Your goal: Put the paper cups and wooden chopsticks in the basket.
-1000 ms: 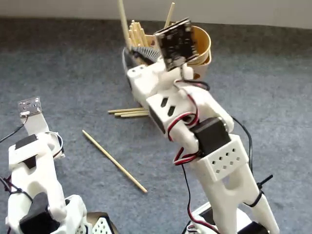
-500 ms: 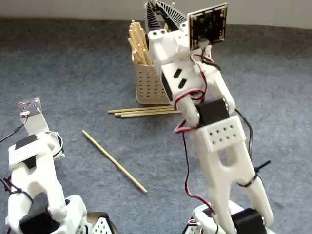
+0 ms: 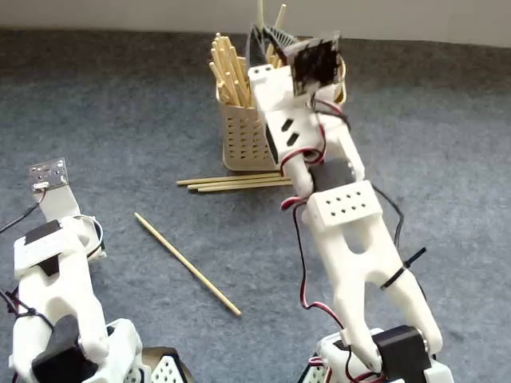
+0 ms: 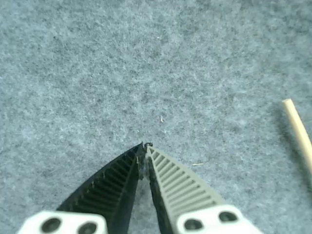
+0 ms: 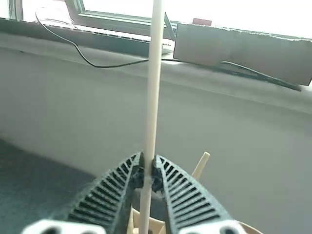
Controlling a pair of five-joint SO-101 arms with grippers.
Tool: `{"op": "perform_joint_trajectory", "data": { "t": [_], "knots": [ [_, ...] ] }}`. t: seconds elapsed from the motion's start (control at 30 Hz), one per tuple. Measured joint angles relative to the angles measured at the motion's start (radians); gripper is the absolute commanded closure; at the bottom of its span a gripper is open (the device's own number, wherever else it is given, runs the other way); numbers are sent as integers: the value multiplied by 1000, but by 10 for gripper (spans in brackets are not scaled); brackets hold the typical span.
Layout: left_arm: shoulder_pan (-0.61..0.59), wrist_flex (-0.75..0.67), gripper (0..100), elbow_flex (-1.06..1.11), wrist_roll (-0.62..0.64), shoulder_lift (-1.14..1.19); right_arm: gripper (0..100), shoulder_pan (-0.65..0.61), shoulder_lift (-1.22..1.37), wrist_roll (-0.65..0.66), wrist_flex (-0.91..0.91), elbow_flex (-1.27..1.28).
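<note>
Grey carpet (image 3: 96, 104) carries the basket (image 3: 243, 144) at twelve o'clock, largely filled. The right gripper (image 5: 147, 170) pinches one chopstick (image 5: 155, 73) above it. Loose chopsticks (image 3: 231, 183) lie at its six o'clock, and the left gripper (image 4: 145, 151) is pressed together, empty.

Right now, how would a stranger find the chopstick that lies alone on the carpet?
Start at the cream basket at the far side of the grey carpet. A few chopsticks lie together at its foot. Nearer the arms, the lone chopstick lies diagonally, apart from all others.
</note>
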Motion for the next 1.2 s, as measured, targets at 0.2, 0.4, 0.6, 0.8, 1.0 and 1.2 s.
{"op": "perform_joint_trajectory", "data": {
  "t": [0.2,0.4,0.6,0.8,1.0,1.2],
  "knots": [
    [0,0,972,0,0,0,994,0,-6,18,-132,146],
    [0,0,972,0,0,0,991,0,-6,18,-141,150],
    [0,0,972,5,0,0,872,0,-11,18,-143,224],
    [0,0,972,6,0,0,870,5,-75,-61,-143,288],
    [0,0,972,6,0,0,871,2,-215,-72,-26,295],
    [0,0,972,6,0,0,871,2,-338,-74,190,265]
  ]
}}
